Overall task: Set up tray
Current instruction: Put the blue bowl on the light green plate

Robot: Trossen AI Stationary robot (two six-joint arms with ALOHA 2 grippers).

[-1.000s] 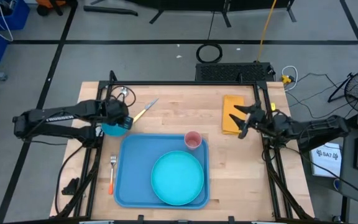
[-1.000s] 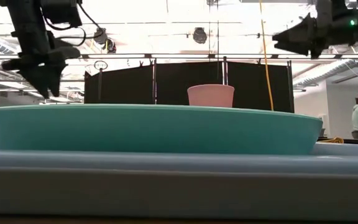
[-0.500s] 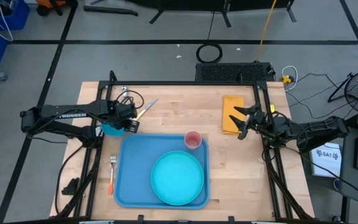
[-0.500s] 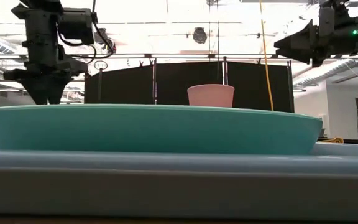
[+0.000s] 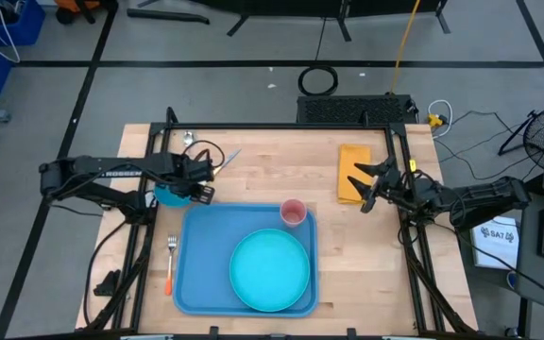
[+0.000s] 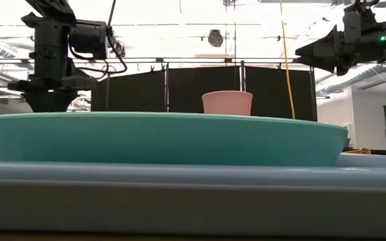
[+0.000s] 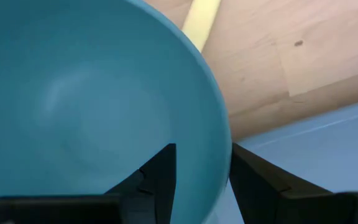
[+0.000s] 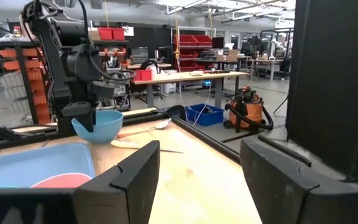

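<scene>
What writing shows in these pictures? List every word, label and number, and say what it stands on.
White lettering on the left arm: too small to read.
Dark print on the white label beside the table, under the right arm: too blurred to read.
The tray, turquoise plate, pink cup and turquoise bowl: no text visible.

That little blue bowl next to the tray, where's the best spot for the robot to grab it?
By its thin rim, from above, one finger inside and one outside. The blue bowl sits upright and open, its curved wall too wide to span, so the edge is the likely hold. The left gripper already straddles the rim on the side nearest the tray. The right gripper hangs over the table's right side.
</scene>
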